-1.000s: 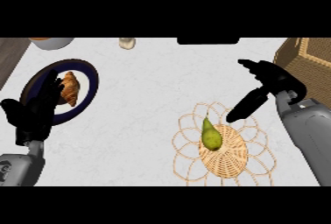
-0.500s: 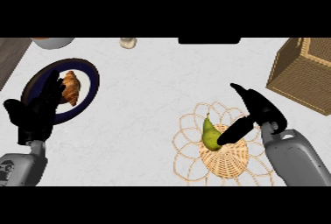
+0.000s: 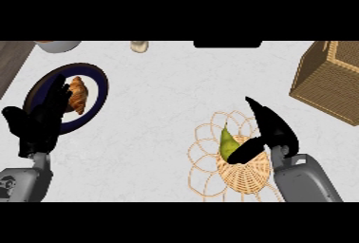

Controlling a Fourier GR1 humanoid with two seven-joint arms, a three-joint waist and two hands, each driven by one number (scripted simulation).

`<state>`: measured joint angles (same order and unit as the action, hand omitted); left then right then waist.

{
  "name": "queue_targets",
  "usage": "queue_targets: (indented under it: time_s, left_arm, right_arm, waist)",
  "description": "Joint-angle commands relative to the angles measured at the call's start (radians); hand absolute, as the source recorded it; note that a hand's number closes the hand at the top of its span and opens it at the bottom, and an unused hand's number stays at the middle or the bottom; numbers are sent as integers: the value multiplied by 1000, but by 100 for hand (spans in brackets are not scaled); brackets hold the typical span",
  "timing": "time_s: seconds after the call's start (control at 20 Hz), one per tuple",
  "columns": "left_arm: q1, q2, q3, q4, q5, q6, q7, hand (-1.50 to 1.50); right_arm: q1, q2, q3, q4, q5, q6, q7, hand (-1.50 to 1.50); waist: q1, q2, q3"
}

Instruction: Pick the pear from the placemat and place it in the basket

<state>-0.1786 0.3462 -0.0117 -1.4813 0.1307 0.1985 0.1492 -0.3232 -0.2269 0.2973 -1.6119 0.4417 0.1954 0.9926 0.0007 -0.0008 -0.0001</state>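
The pear (image 3: 226, 140) stands on the woven placemat (image 3: 203, 156), just left of my right hand (image 3: 275, 129). My fingers (image 3: 261, 110) are spread wide, the thumb touching the fruit. I should curl round its belly before lifting toward the basket (image 3: 329, 80).

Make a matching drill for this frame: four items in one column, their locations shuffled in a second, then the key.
Items:
1. pear
2. croissant
3. basket
4. left hand

Places:
A. on the dark-rimmed plate
B. right edge of the counter, far side
C. on the woven placemat, beside the right hand
D. lower left, fingers up over the plate's near edge

Pairs: 1-C, 2-A, 3-B, 4-D
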Motion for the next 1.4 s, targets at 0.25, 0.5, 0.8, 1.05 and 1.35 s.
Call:
queue_targets:
  time_s: [0.25, 0.5, 0.8, 1.05, 1.35]
  left_arm:
    - [-3, -13, 64, 11, -14, -72, -6, 0]
    - [55, -51, 52, -87, -72, -49, 49, 0]
    - [-7, -77, 68, -29, -88, -60, 43, 0]
    - [-42, -115, 81, 37, -131, -48, 0, 0]
    - [-47, -62, 172, 98, -76, -150, -52, 0]
  right_arm:
    - [144, 44, 6, -148, 65, 28, 20, -150]
    - [40, 123, -23, 117, 149, -31, -95, -150]
    - [67, 123, -19, 141, 200, 1, -83, -150]
    - [20, 174, -40, 177, 237, 7, -66, -150]
    - [37, 153, -90, 266, 249, -11, -195, -150]
  waist:
    - [-6, -1, 0]
    - [4, 0, 0]
    - [1, 0, 0]
    - [0, 1, 0]
    - [-1, 2, 0]
